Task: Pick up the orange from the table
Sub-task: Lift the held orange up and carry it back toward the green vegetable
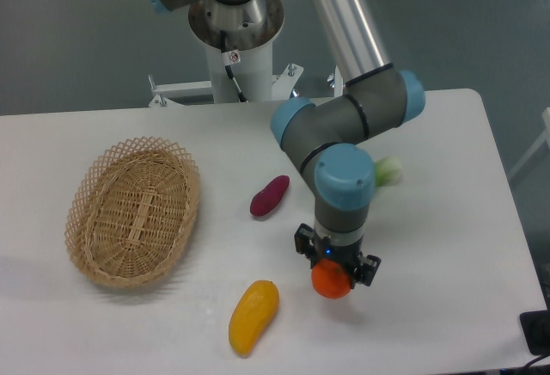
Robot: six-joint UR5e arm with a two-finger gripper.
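The orange (331,285) is small, round and bright orange, at the front middle-right of the white table (447,246). My gripper (336,265) points straight down right over it, and its black body covers the top of the orange. The fingers are in view on either side of the orange, but I cannot see whether they are closed on the fruit. I also cannot tell whether the orange rests on the table or is lifted off it.
A yellow-orange mango (253,315) lies to the front left of the orange. A purple sweet potato (270,196) lies to the back left. A woven basket (133,212) stands at the left. A pale green vegetable (388,171) shows behind the arm.
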